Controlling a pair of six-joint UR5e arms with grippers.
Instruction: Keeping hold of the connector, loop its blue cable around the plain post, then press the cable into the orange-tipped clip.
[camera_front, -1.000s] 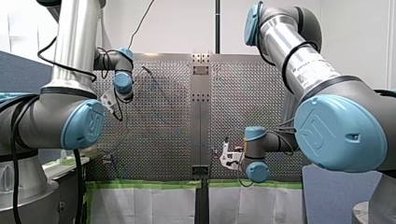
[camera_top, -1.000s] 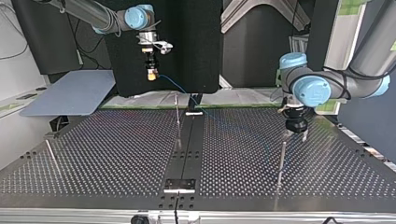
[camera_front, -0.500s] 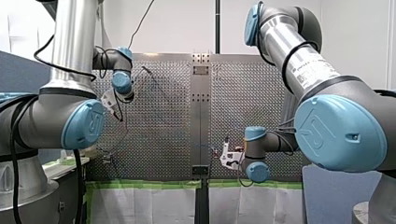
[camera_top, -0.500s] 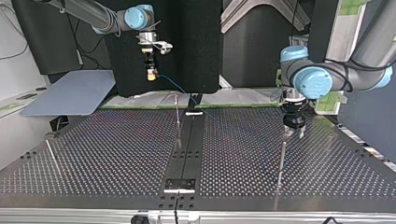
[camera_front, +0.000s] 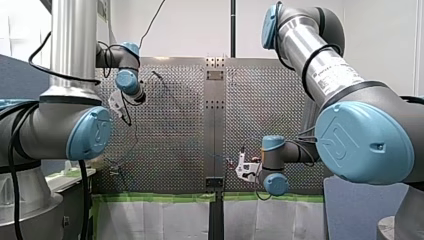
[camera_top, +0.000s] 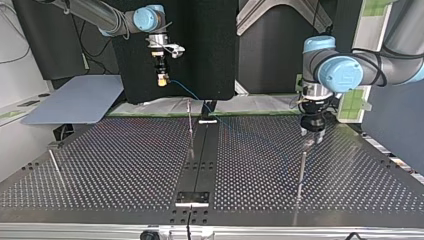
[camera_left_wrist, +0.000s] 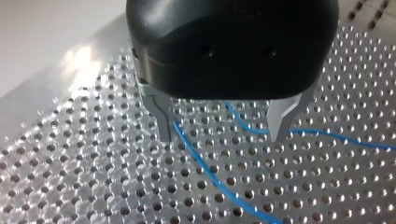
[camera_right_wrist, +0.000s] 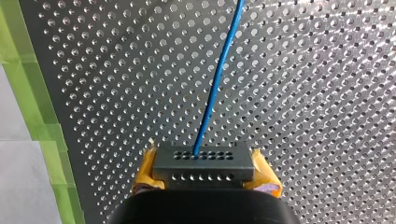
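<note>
My right gripper (camera_right_wrist: 204, 179) has its yellow pads shut on a dark connector (camera_right_wrist: 204, 163), and the blue cable (camera_right_wrist: 219, 79) runs straight ahead of it over the perforated plate. In the top view this gripper (camera_top: 162, 81) hangs high at the back left, with the cable (camera_top: 187, 92) sloping down toward the plate's middle. My left gripper (camera_left_wrist: 224, 130) is open. Its metal fingers (camera_left_wrist: 163, 119) stand just above two strands of blue cable (camera_left_wrist: 210, 172), gripping nothing. It hovers (camera_top: 311, 134) behind a thin plain post (camera_top: 301, 172) at the top view's right.
Another thin post (camera_top: 190, 127) stands by the centre rail (camera_top: 200, 165), and a third post (camera_top: 55, 167) leans at the top view's left. A grey board (camera_top: 75, 102) lies behind the table. Green tape (camera_right_wrist: 32, 93) lines the plate's edge.
My left gripper has lifted and drawn back from the post at the top view's right, its wrist turning. My right gripper has stayed still with the connector.
</note>
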